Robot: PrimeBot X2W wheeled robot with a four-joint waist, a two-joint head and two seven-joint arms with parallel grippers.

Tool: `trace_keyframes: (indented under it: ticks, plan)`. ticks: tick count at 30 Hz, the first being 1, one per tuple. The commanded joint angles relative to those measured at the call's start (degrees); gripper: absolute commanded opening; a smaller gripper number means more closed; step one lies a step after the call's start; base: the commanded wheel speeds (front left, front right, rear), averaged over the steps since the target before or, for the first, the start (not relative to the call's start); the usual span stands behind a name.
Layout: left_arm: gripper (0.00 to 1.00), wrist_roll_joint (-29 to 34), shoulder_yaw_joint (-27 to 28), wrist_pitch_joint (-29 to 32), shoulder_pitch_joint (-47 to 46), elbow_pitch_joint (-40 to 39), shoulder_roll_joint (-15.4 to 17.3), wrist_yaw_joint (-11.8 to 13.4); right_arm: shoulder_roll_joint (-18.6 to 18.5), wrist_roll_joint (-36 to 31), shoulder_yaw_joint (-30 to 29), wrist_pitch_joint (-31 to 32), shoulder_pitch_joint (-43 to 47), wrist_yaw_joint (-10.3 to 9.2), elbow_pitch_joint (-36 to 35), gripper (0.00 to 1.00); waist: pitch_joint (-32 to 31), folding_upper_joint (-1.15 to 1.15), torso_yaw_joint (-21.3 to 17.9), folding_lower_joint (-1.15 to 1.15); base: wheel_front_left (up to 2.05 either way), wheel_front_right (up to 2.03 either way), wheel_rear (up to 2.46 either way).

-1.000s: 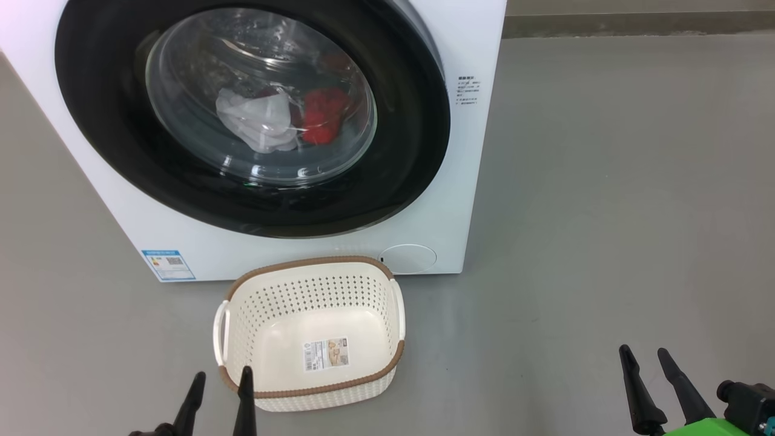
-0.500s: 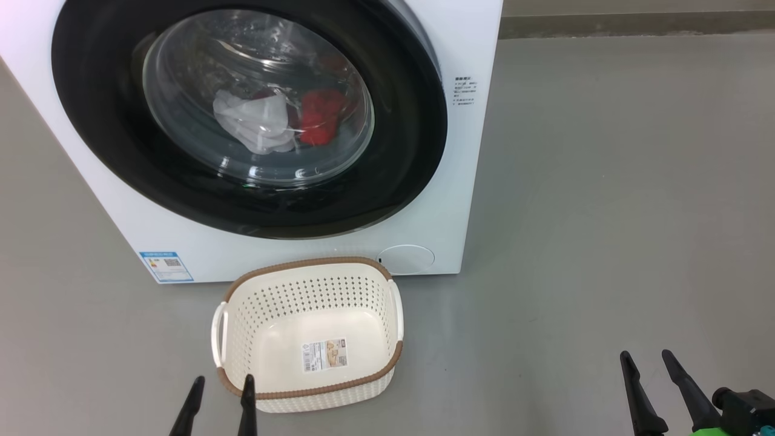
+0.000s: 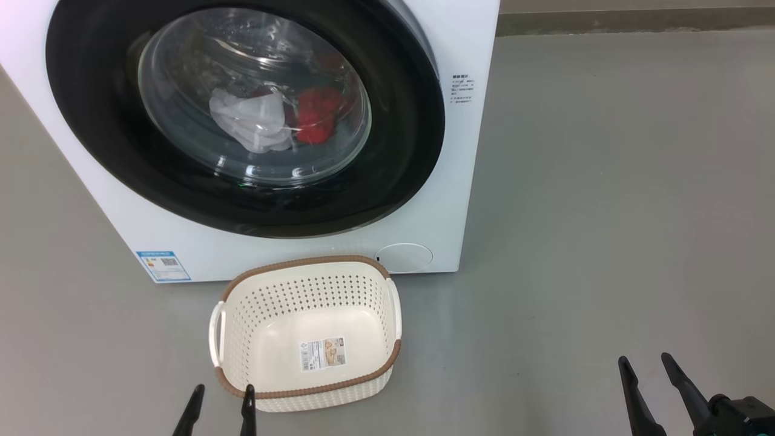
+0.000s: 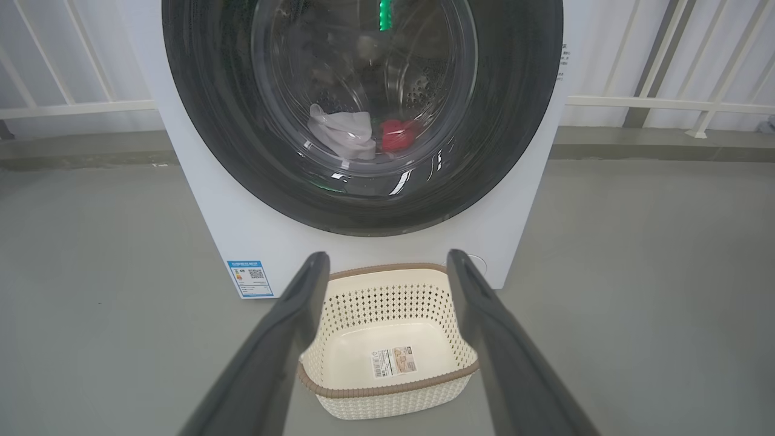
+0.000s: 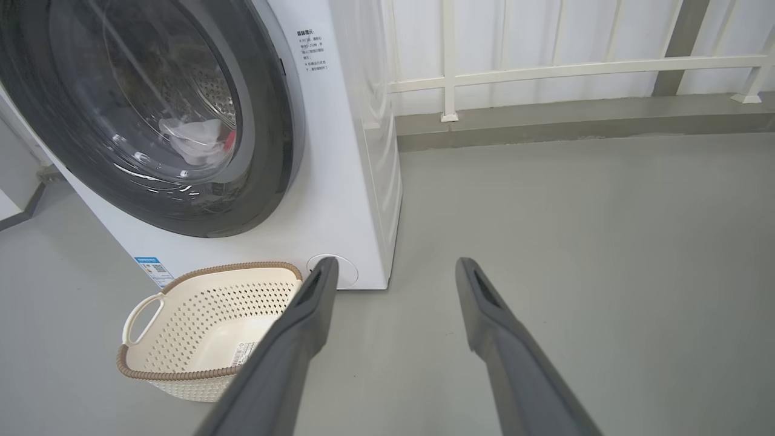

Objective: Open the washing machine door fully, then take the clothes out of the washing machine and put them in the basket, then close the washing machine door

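Note:
The white washing machine point(image 3: 442, 200) stands ahead with its round black-rimmed door point(image 3: 399, 163) shut. Behind the glass bowl lie the clothes: a white cloth point(image 3: 251, 121) and a red garment point(image 3: 318, 115), also visible as the clothes point(image 4: 363, 133) in the left wrist view. The cream basket point(image 3: 233, 330) sits empty on the floor in front of the machine, a sticker on its bottom. My left gripper point(image 3: 221, 393) is open at the basket's near left corner. My right gripper point(image 3: 645, 366) is open over bare floor, far right of the basket point(image 5: 145, 354).
Grey floor point(image 3: 605, 212) stretches to the right of the machine. A white railing point(image 5: 575, 63) and a low kerb point(image 5: 575, 121) run along the back. A blue label point(image 3: 162, 265) sits at the machine's lower left corner.
Both grippers have slid lower in the head view, and the picture has shifted slightly left, so the camera moved. Door, clothes and basket are unchanged.

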Motion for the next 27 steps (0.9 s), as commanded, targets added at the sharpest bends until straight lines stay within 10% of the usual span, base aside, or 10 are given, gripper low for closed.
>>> trace_keyframes:
  ticks: [1, 11, 12, 14, 27]
  plan:
    - [1.0, 0.3, 2.1, -0.7, -1.1, -1.0, 0.5, -0.2, -0.8, -1.0, 0.9, -0.6, -0.9, -0.04, -1.6, 1.0, 0.0, 0.0, 0.0, 0.0, 0.0, 0.0, 0.0]
    - [1.0, 0.0, 1.9, -0.7, -1.4, -0.9, 0.5, -0.3, 0.5, 1.9, 0.9, -0.6, -1.5, -0.04, -3.2, 1.0, 0.1, 0.0, 0.0, 0.0, 0.0, 0.0, 0.0]
    - [1.0, 0.0, 1.8, -0.7, -1.4, -1.0, 0.5, -0.3, 0.5, 2.6, 1.5, -0.6, -1.7, -0.04, -3.3, 0.48, 0.2, 0.0, 0.0, 0.0, 0.0, 0.0, 0.0]
    - [1.0, -0.1, 1.7, -0.7, -1.6, -1.0, 0.5, -0.3, 0.4, 3.9, 2.2, -0.6, -2.6, -0.04, -3.7, 0.0, 0.3, 0.0, 0.1, 0.0, 0.0, 0.0, 0.0]
    - [1.0, -1.3, -0.5, -0.7, -4.2, -1.2, 0.5, -0.2, -0.1, 18.2, 3.9, -0.6, -20.5, -0.04, -6.2, 0.0, 3.5, 0.0, 1.8, 0.0, 0.0, 0.0, 0.0]
